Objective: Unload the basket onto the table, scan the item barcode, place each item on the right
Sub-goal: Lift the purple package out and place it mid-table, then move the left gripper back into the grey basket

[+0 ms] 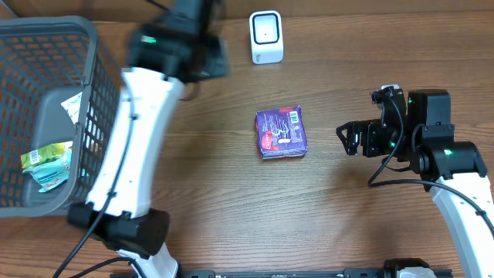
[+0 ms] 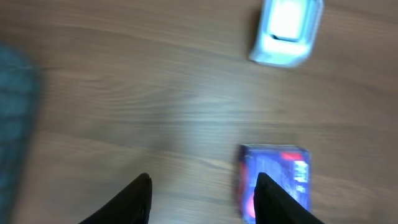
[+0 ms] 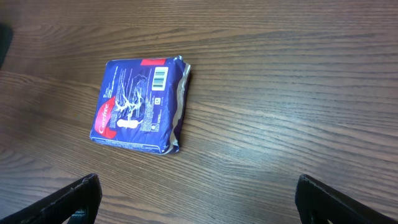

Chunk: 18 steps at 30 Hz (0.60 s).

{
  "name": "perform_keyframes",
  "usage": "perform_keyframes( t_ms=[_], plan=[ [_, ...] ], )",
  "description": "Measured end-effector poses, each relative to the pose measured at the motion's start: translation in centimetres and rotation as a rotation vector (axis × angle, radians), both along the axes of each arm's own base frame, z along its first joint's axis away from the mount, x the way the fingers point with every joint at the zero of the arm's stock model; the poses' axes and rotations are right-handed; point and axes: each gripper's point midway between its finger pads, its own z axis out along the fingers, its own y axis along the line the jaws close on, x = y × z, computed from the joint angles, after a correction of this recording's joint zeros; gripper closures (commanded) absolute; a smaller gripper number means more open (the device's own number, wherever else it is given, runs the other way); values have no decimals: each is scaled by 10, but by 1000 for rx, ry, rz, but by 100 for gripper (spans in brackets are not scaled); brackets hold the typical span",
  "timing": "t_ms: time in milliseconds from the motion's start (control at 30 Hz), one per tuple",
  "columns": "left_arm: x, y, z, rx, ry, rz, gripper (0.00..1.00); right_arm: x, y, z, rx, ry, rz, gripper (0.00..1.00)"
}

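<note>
Early stage: as far as I can judge, nothing is scanned yet. The purple packet (image 1: 282, 133) lies flat in the middle of the counter (image 1: 231, 224), held by nobody, with its barcode (image 3: 160, 78) face up. The white scanner (image 1: 266, 37) stands near the counter's far edge, well apart from the packet.

The left pincer (image 2: 204, 186) hangs over bare wood, fingers parted with nothing between them. The packet sits off by its right finger, though the view is blurry. The right pincer (image 3: 198, 186) is spread wide and empty, near the packet's right side and not touching it.

The basket (image 1: 46, 31) at the counter's left edge holds other packs (image 1: 46, 158).

Left to do, by my read: grab the packet, carry it to the scanner, and turn the barcode to its window.
</note>
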Motion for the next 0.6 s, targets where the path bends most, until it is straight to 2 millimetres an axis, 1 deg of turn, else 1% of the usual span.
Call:
perform_keyframes(
  t_ms=[67,133,167,233,267,367,400,500,600],
  plan=[
    [-7,34,16,20,-4,80,57,0,0,0,0,0,0,0],
    [-15,68,28,33,-3,163,58,0,0,0,0,0,0,0],
    [-21,88,31,37,1,216,58,0,0,0,0,0,0,0],
    [-34,126,32,42,26,324,57,0,0,0,0,0,0,0],
    [-42,150,31,42,44,402,58,0,0,0,0,1,-1,0],
    [-63,198,26,25,85,564,56,0,0,0,1,0,0,0],
    [-71,219,24,14,90,635,55,0,0,0,0,0,0,0],
    [-94,263,13,-19,124,798,55,0,0,0,0,0,0,0],
    [-117,294,-5,-58,180,937,56,0,0,0,0,0,-1,0]
  ],
)
